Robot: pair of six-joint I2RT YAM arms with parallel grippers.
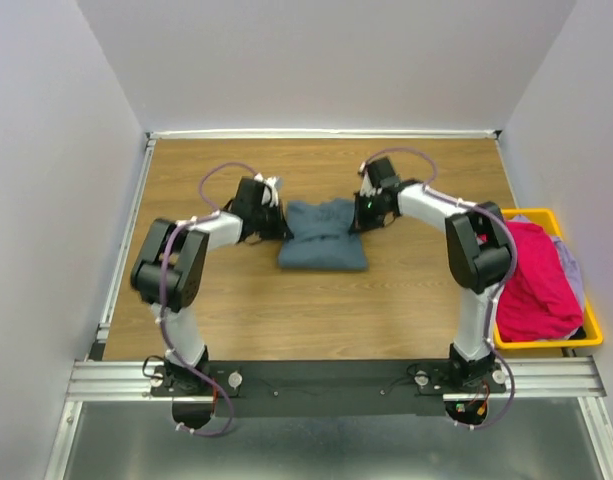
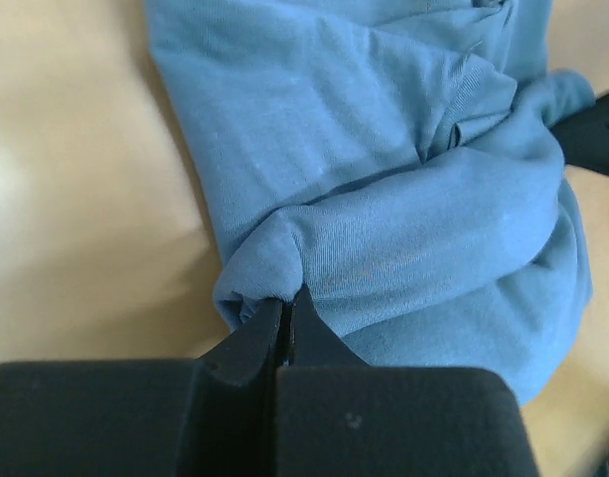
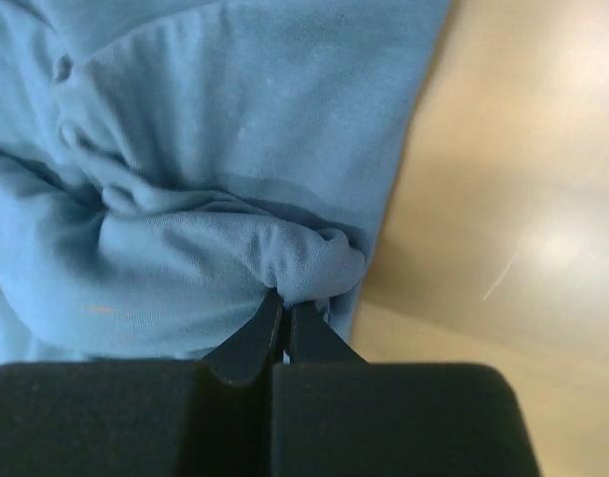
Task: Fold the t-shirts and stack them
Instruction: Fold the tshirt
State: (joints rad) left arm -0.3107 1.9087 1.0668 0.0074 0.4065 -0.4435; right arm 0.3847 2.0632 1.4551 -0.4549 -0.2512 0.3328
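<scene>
A slate blue-grey t-shirt (image 1: 322, 236) lies partly folded in the middle of the table. My left gripper (image 1: 278, 222) is shut on the cloth at its left edge; the left wrist view shows the fingers pinching a bunched fold (image 2: 284, 298) of the shirt (image 2: 403, 179). My right gripper (image 1: 358, 214) is shut on the shirt's right edge; the right wrist view shows the fingers pinching a bunched fold (image 3: 289, 298) of the shirt (image 3: 215, 139). A magenta-pink t-shirt (image 1: 534, 278) lies in the bin, with pale grey-blue cloth (image 1: 572, 268) beside it.
A yellow plastic bin (image 1: 546, 343) stands at the table's right edge beside the right arm. Bare wooden table (image 1: 326, 315) lies in front of the shirt. White walls close in the back and sides.
</scene>
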